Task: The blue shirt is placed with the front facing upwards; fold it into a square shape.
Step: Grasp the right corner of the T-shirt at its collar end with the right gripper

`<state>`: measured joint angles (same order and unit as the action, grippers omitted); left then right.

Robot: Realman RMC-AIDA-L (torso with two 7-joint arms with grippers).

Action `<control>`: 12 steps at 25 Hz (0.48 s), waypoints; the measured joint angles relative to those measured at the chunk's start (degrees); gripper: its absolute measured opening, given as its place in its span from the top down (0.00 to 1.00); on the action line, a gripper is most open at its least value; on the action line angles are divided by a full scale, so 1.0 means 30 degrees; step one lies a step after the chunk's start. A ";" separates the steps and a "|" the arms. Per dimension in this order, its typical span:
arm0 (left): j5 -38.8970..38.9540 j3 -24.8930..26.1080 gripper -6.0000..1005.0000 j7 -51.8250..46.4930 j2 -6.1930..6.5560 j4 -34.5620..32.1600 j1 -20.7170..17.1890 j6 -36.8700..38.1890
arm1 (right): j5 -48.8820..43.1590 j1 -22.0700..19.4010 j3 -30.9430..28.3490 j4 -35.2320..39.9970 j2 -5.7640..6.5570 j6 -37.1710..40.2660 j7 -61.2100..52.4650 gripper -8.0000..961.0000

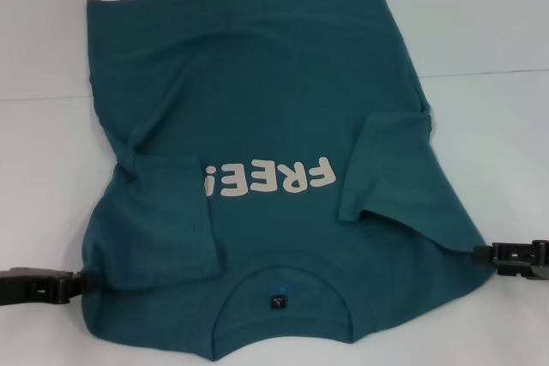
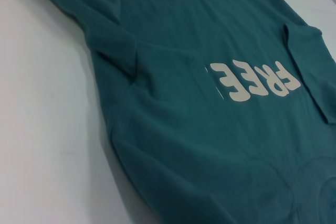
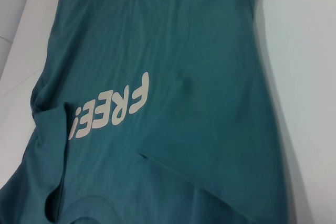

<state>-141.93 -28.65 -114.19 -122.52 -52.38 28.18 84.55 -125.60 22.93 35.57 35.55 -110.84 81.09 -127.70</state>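
A plain white desk (image 1: 480, 126) filled the scene, its surface smooth and matte. A faint straight seam (image 1: 489, 73) ran left to right across the far part (visible on both sides, at slightly different heights). Soft shadow lay along the near right edge.

A lab-like robot test bench: a plain white table (image 1: 480, 23) with bare surroundings.

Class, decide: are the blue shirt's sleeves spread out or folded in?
Folded in: both sleeves of the blue shirt lie over its front, one partly covering the FREE! lettering.
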 joint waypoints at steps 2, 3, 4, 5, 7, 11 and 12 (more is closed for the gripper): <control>0.0000 0.0000 0.99 0.0011 -0.0001 0.0000 0.0023 -0.0003 | 0.0001 0.0073 0.0066 -0.0050 -0.0046 -0.0074 -0.0001 0.19; 0.0000 0.0000 0.99 0.0012 -0.0001 0.0000 0.0039 -0.0014 | 0.0000 0.0094 0.0077 -0.0069 -0.0082 -0.0110 0.0000 0.19; 0.0000 0.0000 0.99 0.0012 -0.0001 -0.0001 0.0050 -0.0024 | 0.0000 0.0111 0.0083 -0.0074 -0.0113 -0.0135 -0.0001 0.19; 0.0000 0.0000 0.99 0.0015 -0.0001 -0.0001 0.0058 -0.0028 | 0.0000 0.0130 0.0091 -0.0076 -0.0149 -0.0136 0.0000 0.19; 0.0000 0.0000 0.99 0.0026 0.0000 0.0000 0.0067 -0.0034 | 0.0000 0.0178 0.0123 -0.0079 -0.0206 -0.0138 0.0004 0.19; 0.0000 0.0000 0.99 0.0038 0.0049 0.0068 0.0078 -0.0042 | 0.0001 0.0253 0.0175 -0.0037 -0.0344 -0.0109 0.0040 0.19; 0.0000 0.0001 0.99 0.0039 0.0075 0.0110 0.0086 -0.0043 | 0.0002 0.0271 0.0181 -0.0023 -0.0360 -0.0086 0.0048 0.19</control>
<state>-141.93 -28.65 -114.08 -122.29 -52.05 28.44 84.42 -125.59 23.74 36.11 35.48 -111.92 80.84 -127.56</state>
